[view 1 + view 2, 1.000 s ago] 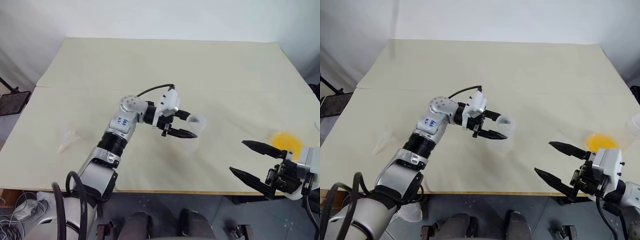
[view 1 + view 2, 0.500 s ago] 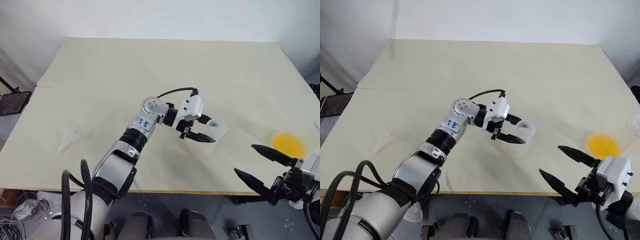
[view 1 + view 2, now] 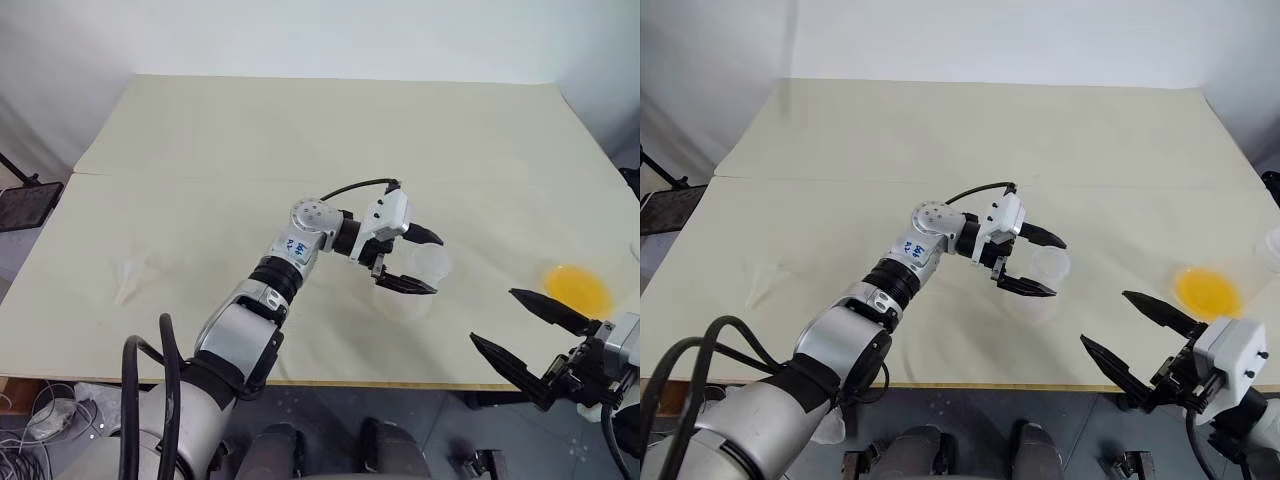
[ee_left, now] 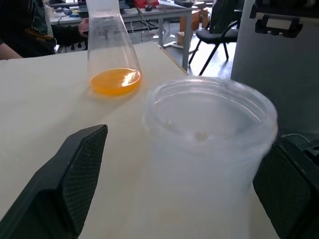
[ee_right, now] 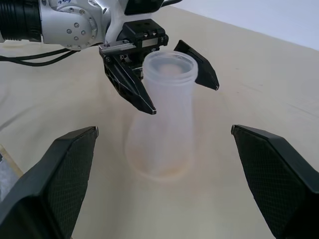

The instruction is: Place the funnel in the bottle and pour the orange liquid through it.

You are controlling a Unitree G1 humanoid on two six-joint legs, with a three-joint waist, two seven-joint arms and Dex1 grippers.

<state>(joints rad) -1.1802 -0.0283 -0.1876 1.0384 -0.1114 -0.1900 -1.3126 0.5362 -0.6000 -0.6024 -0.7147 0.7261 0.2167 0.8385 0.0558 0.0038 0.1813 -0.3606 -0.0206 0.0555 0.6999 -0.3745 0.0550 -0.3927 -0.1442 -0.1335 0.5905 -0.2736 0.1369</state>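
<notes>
Bottle (image 5: 164, 114) stands upright on the table (image 3: 300, 140), right between the fingers of my left gripper (image 3: 420, 262). My left fingers are spread wide, one on each side of its neck near the mouth, and I see a gap between each finger and the clear plastic, so I am not gripping it. Its wide round mouth faces up.

Beyond my left gripper, well apart from the bottle, stands a clear flask (image 4: 110, 50) with the orange liquid (image 4: 115, 81) pooled in its base. From my head it sits just behind the base of the back finger of my right gripper (image 3: 520, 330), which hangs low near the table's front edge with its two black fingers spread wide and nothing between them.

Back along my left arm, far behind the left gripper, the funnel (image 3: 135, 278) lies on its side on the table.
</notes>
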